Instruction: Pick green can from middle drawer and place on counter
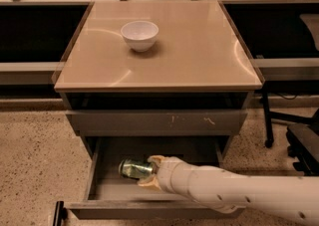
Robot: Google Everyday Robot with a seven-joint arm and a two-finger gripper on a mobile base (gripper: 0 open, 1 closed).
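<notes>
Warm indoor light from above, yellowish cast overall. Glossy desk (199,46) top shows curved glare streaks at left and a pale sheen toward its right edge; white bowl (140,35) throws a soft shadow near-right. Dim below the desk: middle drawer (107,185) floor dark, gripper (151,171) inside it at centre-left, jaws closed on green can (133,169), which catches small highlights. Unlit black recesses (35,31) far left and right
</notes>
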